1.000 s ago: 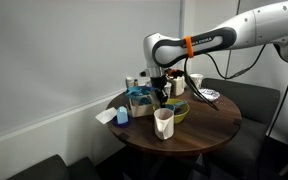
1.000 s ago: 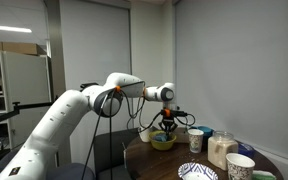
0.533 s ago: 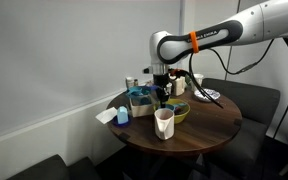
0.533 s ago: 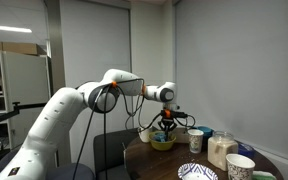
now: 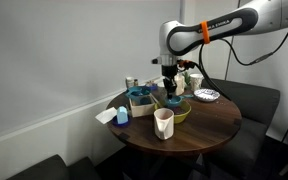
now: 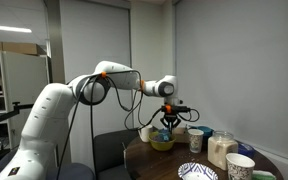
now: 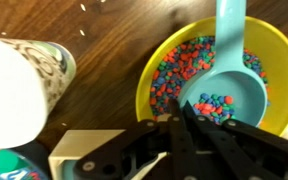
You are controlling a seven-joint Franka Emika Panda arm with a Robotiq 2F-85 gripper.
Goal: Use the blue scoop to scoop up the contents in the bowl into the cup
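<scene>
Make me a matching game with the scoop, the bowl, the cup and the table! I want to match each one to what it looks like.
Things:
1. the blue scoop
2. the bowl
3. the cup
4. the table

What it looks like:
A. brown wood, under everything
B. yellow, with colourful bits inside
C. light blue, carrying a few bits over the bowl
D. mostly white, standing beside the bowl

Right pairs: 1-C, 2-B, 3-D, 4-A.
</scene>
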